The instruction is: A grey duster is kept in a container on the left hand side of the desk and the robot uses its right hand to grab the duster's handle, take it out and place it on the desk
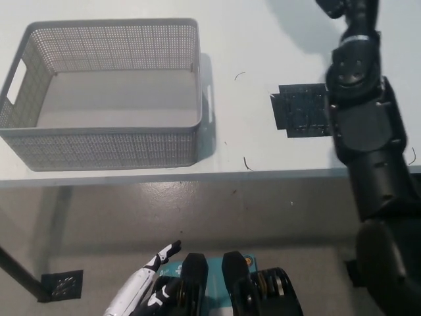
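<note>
I am looking steeply down on the broad white tabletop (263,39), which is filling the upper half of the head view. On its left side the grey perforated plastic container (99,148) is sitting with its long axis running left to right, and nothing is lying inside it: the grey duster is not showing in the container or anywhere else in view. My black right arm (368,131) is reaching up along the right side, crossing the near edge of the tabletop and running away from me toward the top edge. It is passing just beside the right edge of a flat black square patch (299,108) that is lying on the tabletop well apart from the container. My black right robot hand (345,6) is mostly cut off by the top edge, so I cannot tell whether it is closed on the handle or not. I am judging that the duster, if I am carrying it, is lying beyond that edge, out past the hand and away from the container, but which way its long axis and its head are pointing is hidden from me. My white left robot hand (141,289) is resting low at the lower left, below the tabletop, fingers stretched and holding nothing, much farther from any of this than the right. The bare tabletop around the patch is looking to me like the open spot for setting the duster down flat.
</note>
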You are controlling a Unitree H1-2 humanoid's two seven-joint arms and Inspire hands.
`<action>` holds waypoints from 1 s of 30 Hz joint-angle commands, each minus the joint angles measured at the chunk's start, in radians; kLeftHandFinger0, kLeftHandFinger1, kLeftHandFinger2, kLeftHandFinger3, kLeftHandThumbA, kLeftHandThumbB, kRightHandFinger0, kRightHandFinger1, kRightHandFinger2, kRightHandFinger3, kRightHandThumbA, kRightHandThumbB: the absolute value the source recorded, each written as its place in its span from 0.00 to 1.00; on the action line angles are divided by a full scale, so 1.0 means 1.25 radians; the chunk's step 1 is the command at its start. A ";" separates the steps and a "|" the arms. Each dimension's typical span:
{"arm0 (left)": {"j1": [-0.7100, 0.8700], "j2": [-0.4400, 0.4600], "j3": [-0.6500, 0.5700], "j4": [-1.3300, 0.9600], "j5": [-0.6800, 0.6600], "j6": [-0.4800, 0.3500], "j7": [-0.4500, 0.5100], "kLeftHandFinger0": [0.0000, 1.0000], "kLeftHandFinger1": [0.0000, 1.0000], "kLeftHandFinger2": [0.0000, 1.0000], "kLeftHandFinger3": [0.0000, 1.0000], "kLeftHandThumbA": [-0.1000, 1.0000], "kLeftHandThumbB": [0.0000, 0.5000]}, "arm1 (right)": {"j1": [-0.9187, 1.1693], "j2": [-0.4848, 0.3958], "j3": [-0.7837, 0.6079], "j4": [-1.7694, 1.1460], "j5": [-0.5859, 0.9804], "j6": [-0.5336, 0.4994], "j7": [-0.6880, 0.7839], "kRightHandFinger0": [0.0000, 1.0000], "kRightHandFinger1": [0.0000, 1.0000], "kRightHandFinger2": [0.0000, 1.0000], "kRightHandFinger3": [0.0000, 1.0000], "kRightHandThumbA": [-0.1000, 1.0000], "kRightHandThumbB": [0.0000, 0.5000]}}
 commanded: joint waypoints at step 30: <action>0.021 0.012 0.044 -0.031 0.006 -0.021 0.008 1.00 1.00 1.00 1.00 1.00 0.27 | 0.255 -0.417 0.414 -0.042 -0.155 -0.215 0.004 0.00 0.25 0.61 0.50 0.00 0.46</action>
